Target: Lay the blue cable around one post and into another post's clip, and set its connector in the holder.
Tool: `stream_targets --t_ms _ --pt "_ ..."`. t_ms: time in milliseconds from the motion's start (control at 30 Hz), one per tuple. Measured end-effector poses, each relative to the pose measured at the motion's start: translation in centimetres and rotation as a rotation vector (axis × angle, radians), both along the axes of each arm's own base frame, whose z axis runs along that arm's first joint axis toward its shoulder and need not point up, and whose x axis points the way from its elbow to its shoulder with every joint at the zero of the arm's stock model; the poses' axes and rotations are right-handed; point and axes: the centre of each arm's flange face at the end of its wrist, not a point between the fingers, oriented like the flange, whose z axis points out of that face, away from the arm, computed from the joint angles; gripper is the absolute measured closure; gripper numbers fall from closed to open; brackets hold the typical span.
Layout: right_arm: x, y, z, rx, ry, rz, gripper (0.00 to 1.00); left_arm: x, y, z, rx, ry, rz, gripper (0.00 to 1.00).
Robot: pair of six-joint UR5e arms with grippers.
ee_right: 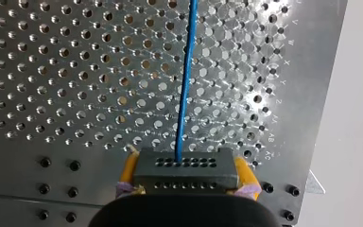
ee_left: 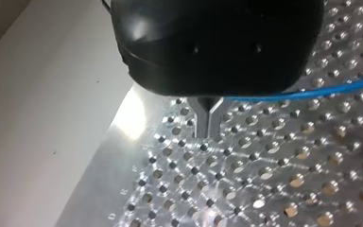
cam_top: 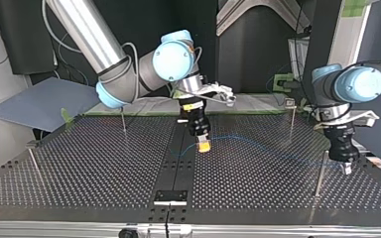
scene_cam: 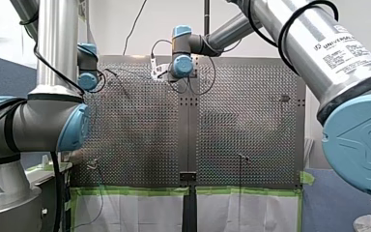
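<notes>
**Now strung between two arms**

My right pincer [cam_top: 204,147] grips the dark connector [ee_right: 186,168] between yellow pads over the middle of the perforated surface [cam_top: 79,168]. The blue cable [ee_right: 185,94] runs lengthwise from it toward the top view's right, where my left pincer [cam_top: 346,167], metal fingers closed, appears to pinch it. A thin post [cam_top: 320,173] stands just beside that pincer, so my left arm is nearer. Dark panels close the room behind.

perforated metal table [cam_top: 79,168] fills middle. green tape [scene_cam: 135,191] along its near edge in front view, white sheet [scene_cam: 140,212] just below. tilted grey-blue board [cam_top: 34,101] beside table, top view's left.
</notes>
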Motion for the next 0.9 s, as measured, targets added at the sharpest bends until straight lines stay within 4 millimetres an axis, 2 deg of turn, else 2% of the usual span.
stream_targets --t_ms 33,67,100,167,200,233,267,300,367,633,900 --pt "0.0 0.0 0.0 0.000 0.000 0.001 1.00 0.0 -0.1 0.0 0.000 0.000 -0.003 0.83" --pt "0.0 0.1 0.0 0.000 0.000 0.002 1.00 0.0 -0.2 0.0 -0.001 0.001 -0.007 0.71" --pt "0.1 0.1 0.0 0.000 0.000 0.003 1.00 0.0 -0.3 -0.1 -0.003 0.000 -0.011 0.71" --pt "0.1 0.1 0.0 0.000 0.001 0.004 1.00 0.0 -0.4 -0.1 -0.009 -0.001 -0.017 0.55" --pt "0.1 0.1 0.0 0.001 0.001 0.004 1.00 0.0 -0.5 -0.1 -0.012 -0.002 -0.019 0.55" --pt "0.1 0.1 -0.1 0.002 0.002 0.004 1.00 0.0 -0.5 -0.1 -0.014 -0.002 -0.021 0.38" --pt "0.0 0.1 -0.1 0.002 0.003 0.004 1.00 0.0 -0.5 -0.1 -0.019 -0.004 -0.023 0.27" --pt "0.0 0.1 -0.2 0.003 0.004 0.003 1.00 0.0 -0.5 -0.1 -0.023 -0.004 -0.025 0.27" --pt "-0.1 0.1 -0.3 0.005 0.006 0.001 1.00 0.0 -0.6 -0.1 -0.034 -0.006 -0.028 0.16" --pt "-0.4 0.0 -1.6 0.016 0.019 -0.006 1.00 -0.1 -0.4 -0.5 -0.060 0.007 -0.021 0.13" --pt "-0.9 0.1 -3.5 0.032 0.034 -0.012 1.00 0.6 -1.0 -2.8 -0.072 0.062 -0.048 0.10"
